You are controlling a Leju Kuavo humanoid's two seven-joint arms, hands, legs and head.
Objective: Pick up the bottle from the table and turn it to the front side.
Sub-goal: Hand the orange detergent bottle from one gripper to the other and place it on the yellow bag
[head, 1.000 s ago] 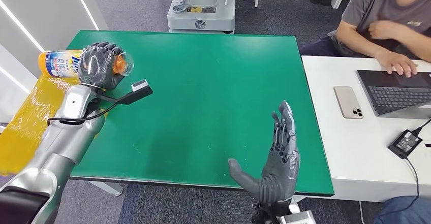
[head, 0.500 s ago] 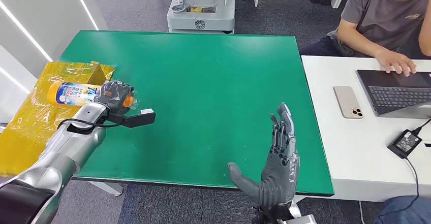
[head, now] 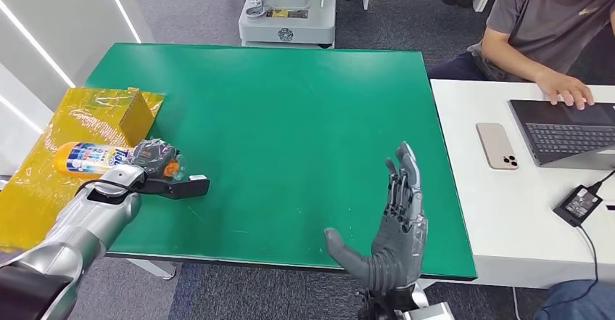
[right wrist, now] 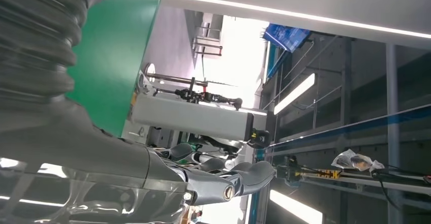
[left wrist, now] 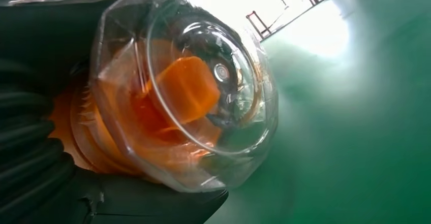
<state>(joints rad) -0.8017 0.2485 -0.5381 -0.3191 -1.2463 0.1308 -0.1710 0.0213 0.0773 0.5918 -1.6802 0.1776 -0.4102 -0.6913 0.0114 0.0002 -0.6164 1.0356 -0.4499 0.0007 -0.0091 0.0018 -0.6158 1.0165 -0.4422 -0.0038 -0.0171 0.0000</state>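
Observation:
The bottle (head: 85, 157) is yellow with a blue and white label, an orange nozzle and a clear cap (left wrist: 203, 89). It lies on its side at the green table's (head: 290, 117) left edge. My left hand (head: 150, 157) grips it around the neck, just behind the cap, and dark fingers (left wrist: 28, 148) show beside the orange collar in the left wrist view. My right hand (head: 395, 226) is raised over the table's near edge, flat and upright, fingers apart, holding nothing. Its fingers (right wrist: 218, 181) point toward the ceiling in the right wrist view.
A yellow wrapped box (head: 109, 109) and yellow sheet (head: 32, 182) lie on the table's left side. A white desk (head: 493, 204) on the right carries a phone (head: 497, 146), a laptop (head: 566, 131) and a charger (head: 578, 204); a person (head: 551, 22) sits there.
My left hand has brought the bottle down and toward me, from above the table's far left corner to its left edge. The right hand has stayed still. The person's raised hand has left the picture.

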